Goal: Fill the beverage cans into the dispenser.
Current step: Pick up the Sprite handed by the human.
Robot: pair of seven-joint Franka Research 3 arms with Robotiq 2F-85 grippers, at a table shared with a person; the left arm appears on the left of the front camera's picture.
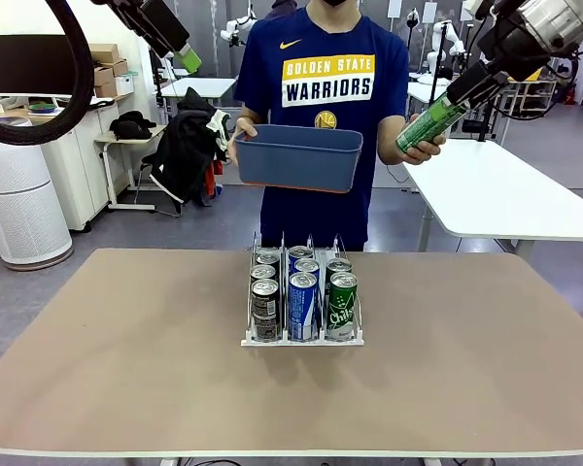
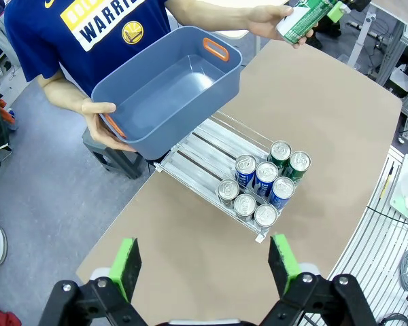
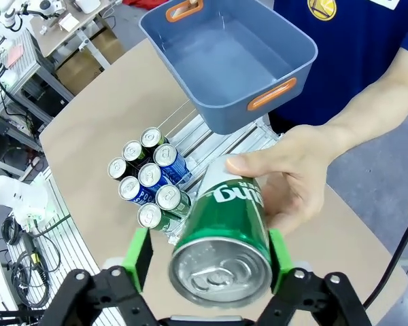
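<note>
Dispenser: sitting mid-tabletop, being stocked; eight beverage cans already loaded, rear space remaining. Green can: being clamped by the right end effector while a person's hand is also holding it. Left end effector: hanging apart, empty. Blue-grey bin: being held beyond, seemingly emptied.

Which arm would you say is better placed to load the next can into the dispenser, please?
The right: its gripper is already closing on the green can the person's hand offers. The left gripper hangs open and empty high up, to the left of the dispenser.
</note>
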